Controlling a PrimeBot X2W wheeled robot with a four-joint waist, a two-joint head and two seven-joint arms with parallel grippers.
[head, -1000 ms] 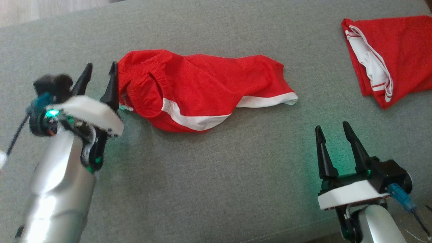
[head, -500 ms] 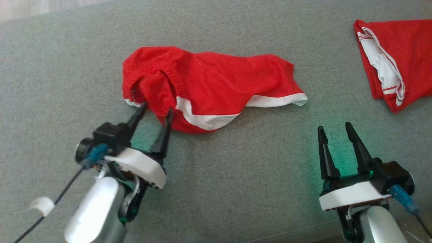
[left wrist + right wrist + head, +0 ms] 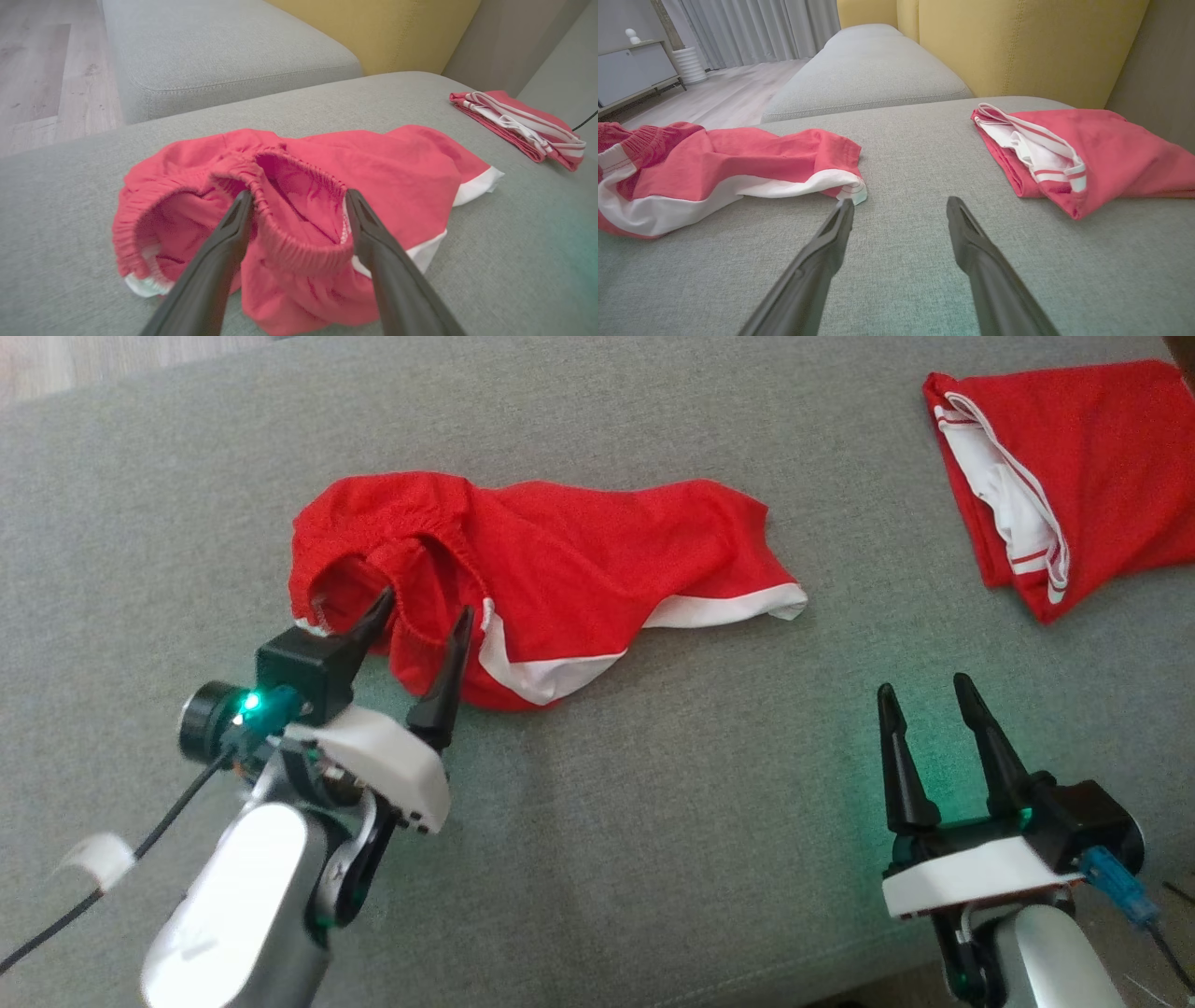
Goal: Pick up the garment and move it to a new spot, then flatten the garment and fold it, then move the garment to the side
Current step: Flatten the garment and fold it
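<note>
While the grey sofa seat carries two garments, the red shorts with white trim lie crumpled left of centre, nearer its far edge, waistband gaping toward the left. A folded red garment sits at the far right corner, well apart. The left gripper, a second ago at the shorts' left end, has come round to their near side. Its jaws stand wide, one finger either side of the bunched waistband, nothing clamped. The right gripper is unchanged: spread wide and empty over bare fabric near the front right edge.
</note>
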